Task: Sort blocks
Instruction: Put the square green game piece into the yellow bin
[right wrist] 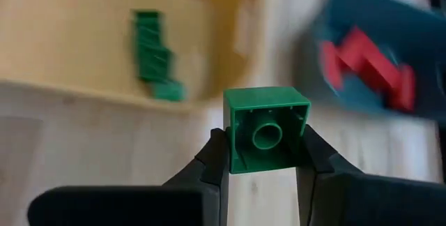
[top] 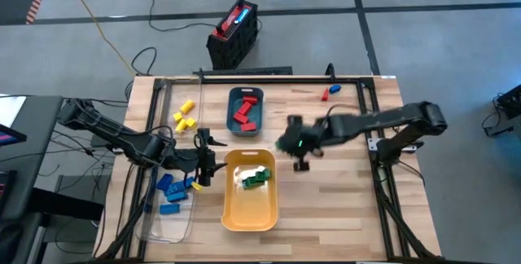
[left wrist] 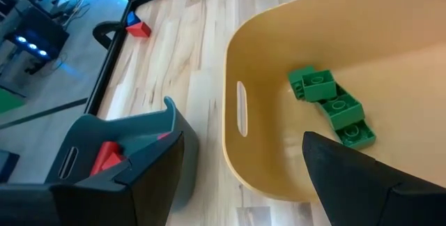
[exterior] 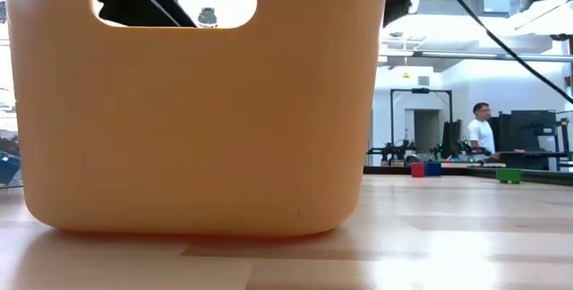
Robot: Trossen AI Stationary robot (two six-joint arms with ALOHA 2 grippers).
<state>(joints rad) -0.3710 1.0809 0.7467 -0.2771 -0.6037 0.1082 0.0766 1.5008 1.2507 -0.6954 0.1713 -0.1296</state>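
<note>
My right gripper hovers above the bare table just right of the yellow tray, shut on a small green block. More green blocks lie in that tray. My left gripper is open at the tray's left far corner, one finger on either side of its wall, touching nothing. Red blocks lie in the teal tray. Blue blocks sit in the clear tray. Yellow blocks rest in the clear tray. My right gripper pinches the green block by two opposite side walls, one finger on each. The block's hollow underside faces the wrist camera. It sits at the fingers' free ends, lifted clear of the table.
A red and a blue block lie near the table's far right corner, and a green one lies nearer, off to the right. A red-and-black box stands on the floor past the far edge. A person stands in the room behind.
</note>
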